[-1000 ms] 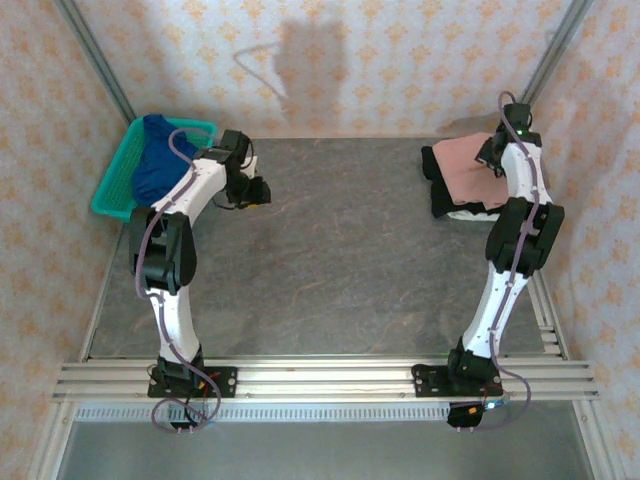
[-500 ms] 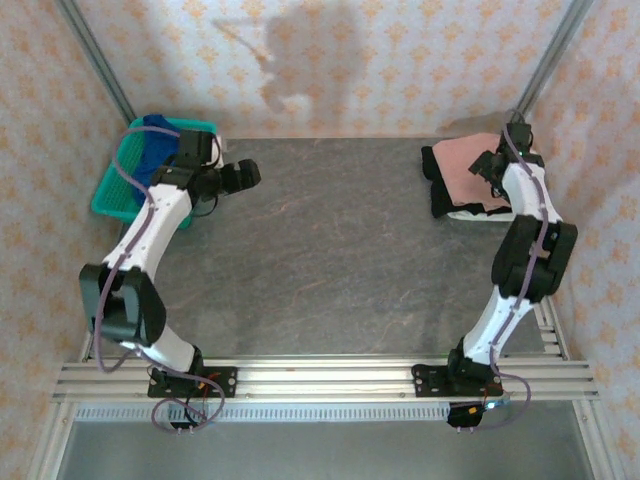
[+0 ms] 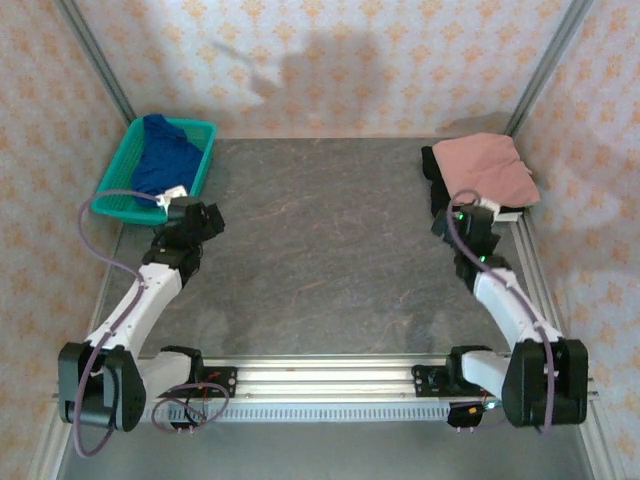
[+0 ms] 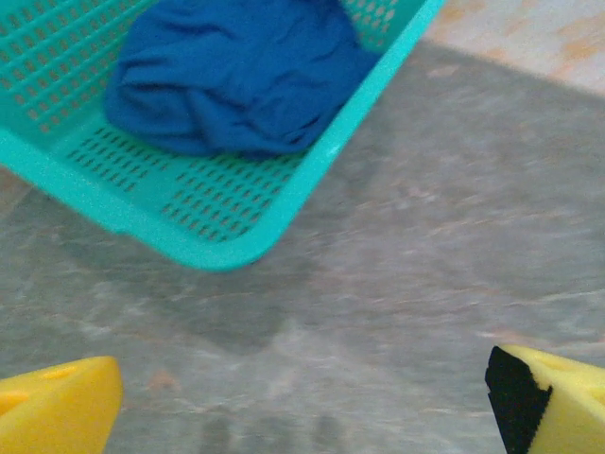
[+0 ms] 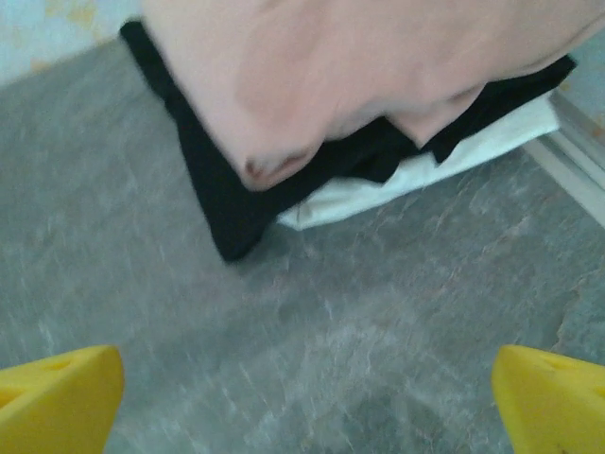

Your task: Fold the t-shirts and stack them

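Both pulled back — left end effector (image 4: 302,402), right end effector (image 5: 304,397) open, empty, one blue tee (image 4: 236,76)

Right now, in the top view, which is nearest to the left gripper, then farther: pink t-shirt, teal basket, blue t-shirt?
From the left gripper:
1. teal basket, just beyond it, far left.
2. blue t-shirt, inside that basket.
3. pink t-shirt, across at the far right.

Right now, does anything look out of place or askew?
The blue t-shirt lies crumpled in the teal basket, unfolded. The pink t-shirt sits skewed on the black t-shirt, whose edge juts out over a white layer.
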